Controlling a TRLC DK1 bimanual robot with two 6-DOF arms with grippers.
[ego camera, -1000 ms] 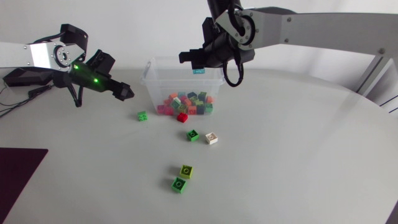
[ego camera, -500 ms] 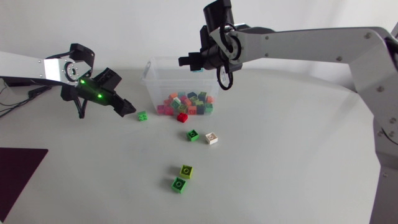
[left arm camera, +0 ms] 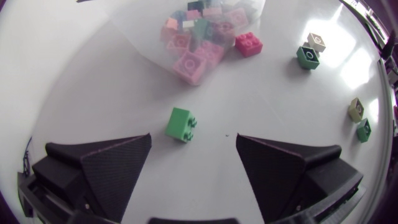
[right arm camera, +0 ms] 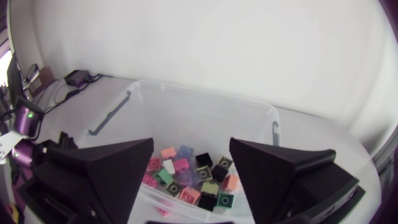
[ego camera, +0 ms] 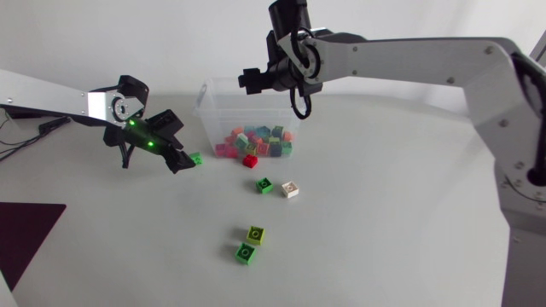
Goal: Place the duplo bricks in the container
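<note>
step: pick up stray green brick (ego camera: 196, 158), left of centre in head view, just left of container (ego camera: 206, 115). left gripper (ego camera: 182, 162) spread wide, empty; brick just ahead of gap between fingers, untouched. next, my guess: advance to straddle brick, close, lift over container rim. right gripper (ego camera: 250, 81) wide, empty, over container at upper centre; may crowd drop. open table round brick; red brick (ego camera: 250, 160) at container wall, dark green brick (ego camera: 264, 185) and white brick (ego camera: 290, 189) at centre, well apart.

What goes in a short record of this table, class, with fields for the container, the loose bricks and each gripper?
container: clear container, holding many mixed bricks
loose bricks: six on the table
nearest loose brick: green brick, ahead of the left gripper, not touched
left arm: left gripper open, empty
right arm: right gripper open, empty, above the container
</note>
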